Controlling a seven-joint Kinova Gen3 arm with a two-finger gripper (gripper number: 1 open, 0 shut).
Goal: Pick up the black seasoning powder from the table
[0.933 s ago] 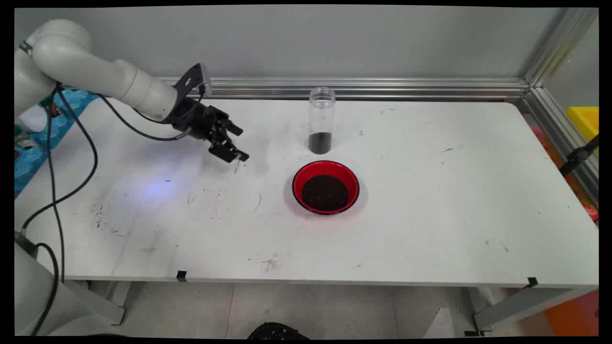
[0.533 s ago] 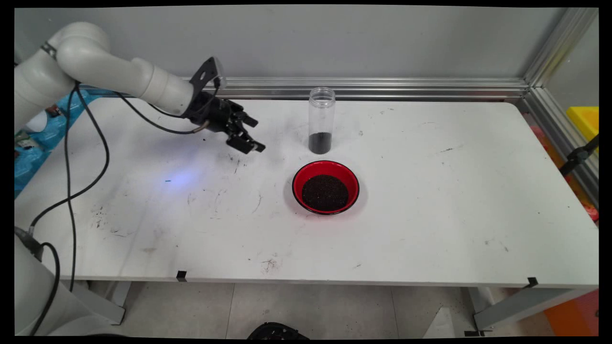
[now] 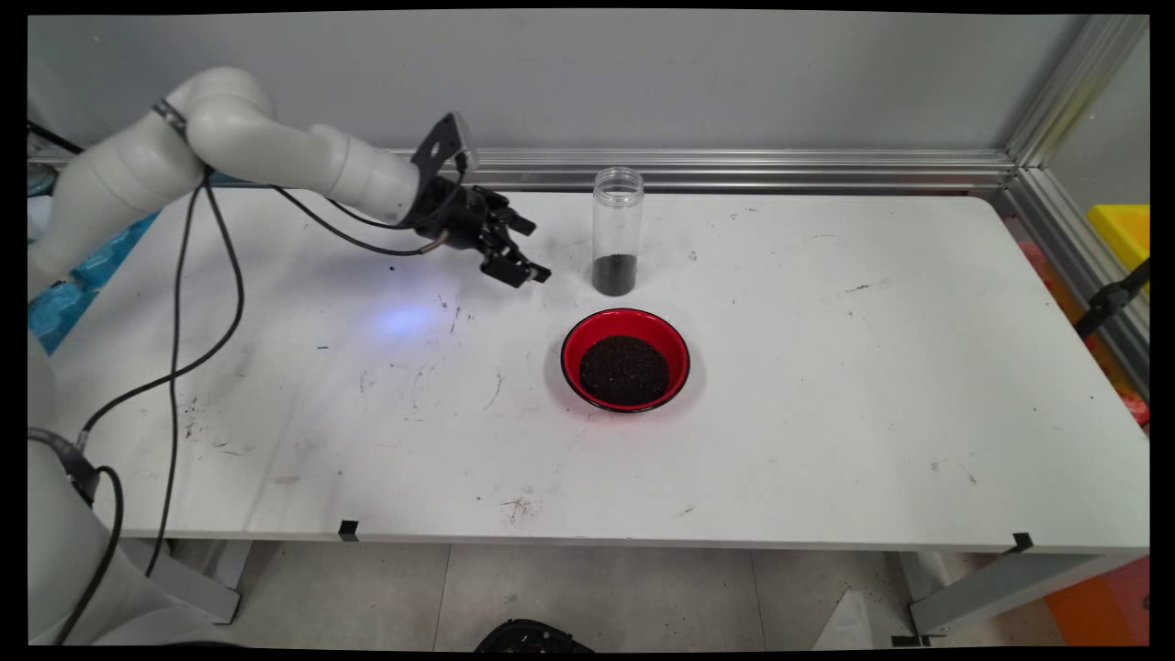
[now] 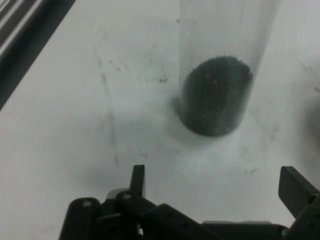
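Just left of the clear jar (image 3: 618,229), the gripper (image 3: 528,250) is held wide and empty. Nearer stands a red bowl (image 3: 625,360) of dark grains.

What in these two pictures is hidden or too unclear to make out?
- Clear jar, hand view: its top is cut off by the upper edge.
- Dark grains in the red bowl, main view: too small to identify.
- Gripper, hand view: linkage cut off by the bottom edge; fingers spread apart.

A lab: scuffed white table (image 3: 826,441) framed by aluminium rails (image 3: 734,170); plain grey wall (image 3: 643,83).
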